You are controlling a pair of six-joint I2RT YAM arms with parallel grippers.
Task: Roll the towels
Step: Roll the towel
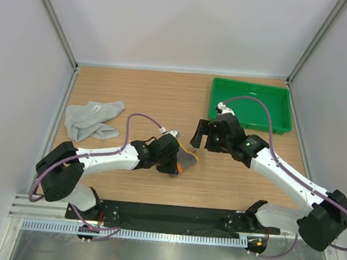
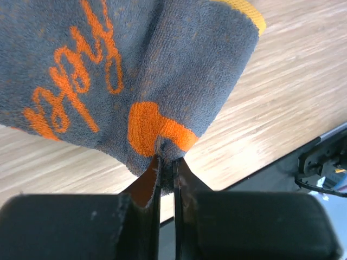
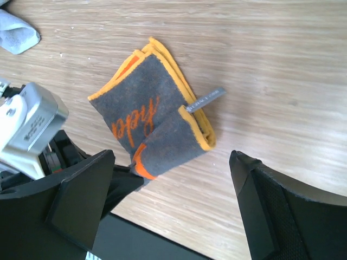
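Orange towel (image 3: 157, 122) is pinched by the left end effector (image 2: 167, 162), right end effector (image 3: 173, 189) spread wide; mid-fold step, rolling probably needed next.

From above, the left fingers (image 1: 173, 164) hide most of your orange towel (image 1: 188, 160); beyond it, the right wrist view crops the grey towel (image 3: 16, 33) at its corner.

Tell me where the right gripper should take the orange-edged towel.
Grip the orange-edged towel at its free corner, opposite the one the left gripper pinches, fingers descending from above: it lies nearly flat on the table.
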